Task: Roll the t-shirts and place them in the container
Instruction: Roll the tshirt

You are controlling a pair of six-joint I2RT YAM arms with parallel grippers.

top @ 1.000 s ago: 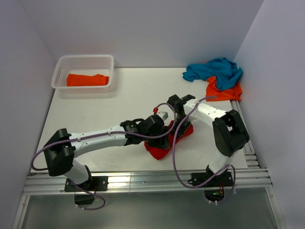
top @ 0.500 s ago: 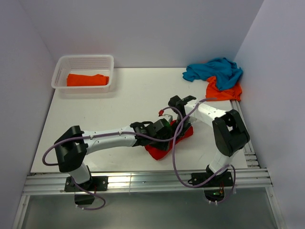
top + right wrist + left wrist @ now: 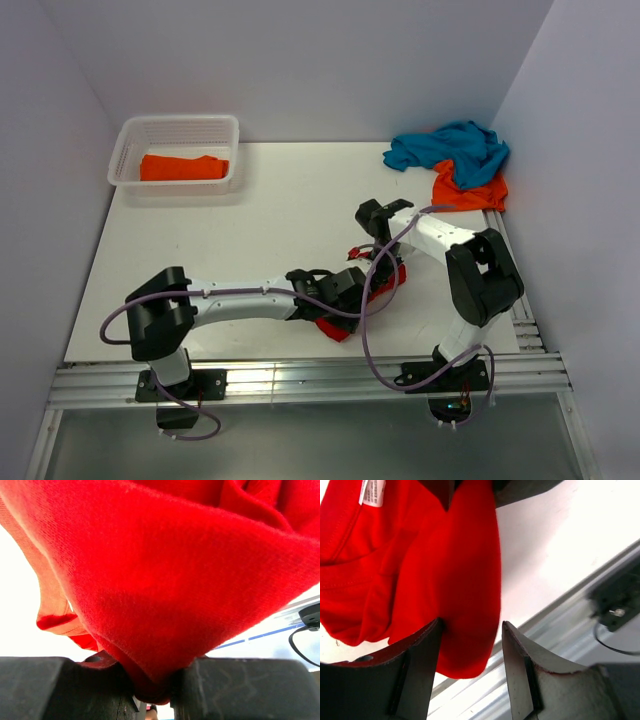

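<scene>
Left arm [image 3: 240, 298] farther right, jaws astride red t-shirt [image 3: 460, 580]

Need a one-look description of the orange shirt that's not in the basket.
Look at the table's far right corner, where two shirts lie in a heap. The orange shirt pokes out on the near side from under the teal shirt. The other orange one lies neat in the white basket at far left; this one is crumpled on the table.
</scene>
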